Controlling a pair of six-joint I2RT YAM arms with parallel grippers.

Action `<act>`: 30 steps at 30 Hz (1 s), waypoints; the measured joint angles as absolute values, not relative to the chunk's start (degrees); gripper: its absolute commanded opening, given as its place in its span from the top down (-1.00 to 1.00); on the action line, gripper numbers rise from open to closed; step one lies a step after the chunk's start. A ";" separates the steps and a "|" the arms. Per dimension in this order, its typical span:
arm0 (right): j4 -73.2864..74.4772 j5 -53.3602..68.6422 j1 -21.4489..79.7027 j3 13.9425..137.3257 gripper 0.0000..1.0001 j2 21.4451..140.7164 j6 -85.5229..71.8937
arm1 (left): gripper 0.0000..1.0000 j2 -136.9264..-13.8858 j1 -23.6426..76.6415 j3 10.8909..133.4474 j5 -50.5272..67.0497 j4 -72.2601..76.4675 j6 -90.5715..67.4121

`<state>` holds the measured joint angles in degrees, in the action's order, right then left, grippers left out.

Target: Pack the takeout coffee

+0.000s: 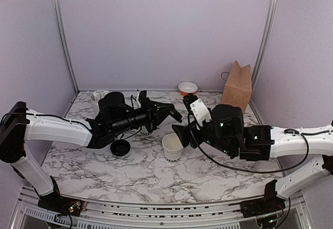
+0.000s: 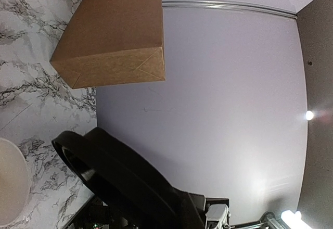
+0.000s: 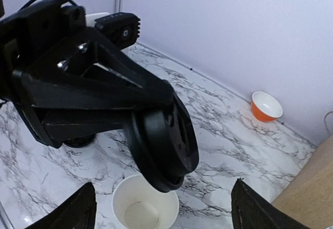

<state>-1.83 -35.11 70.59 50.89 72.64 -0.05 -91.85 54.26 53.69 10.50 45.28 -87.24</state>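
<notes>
The left gripper is squeezed tight on the black lid. Its fingers pinch the lid by the edge. The lid is tipped up on its side, not flat. It hangs in the air right over the white cup. The lid does not touch the cup's rim.

The cup stands upright on the table, near the middle. It is open on top and has nothing in it. It has dark letters low on its side.

The right gripper is up above the cup. Its fingers are spread wide apart and hold nothing. In the right wrist view the cup shows between the two fingers, a little farther off.

A black round thing lies flat on the table under the left arm, left of the cup.

At the back of the table sits a small orange bowl that is white inside. A brown paper bag stands in the back right corner. A white holder is in the back left corner, partly hidden behind the left arm.
</notes>
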 measured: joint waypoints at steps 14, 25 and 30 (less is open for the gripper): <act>-9.67 13.02 44.14 46.78 -0.76 63.40 -31.09 | 0.95 -92.18 51.20 52.84 22.22 61.28 -81.34; -28.27 30.72 37.98 40.21 -0.77 67.13 -51.05 | 0.92 -95.35 51.37 52.86 28.86 73.63 -80.99; -37.52 32.88 37.95 39.90 -0.74 69.23 -57.30 | 0.91 -96.79 51.83 53.30 30.28 76.93 -81.69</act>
<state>-37.52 32.88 37.95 39.90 69.23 -57.30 -96.79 51.83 53.30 30.28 76.93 -81.69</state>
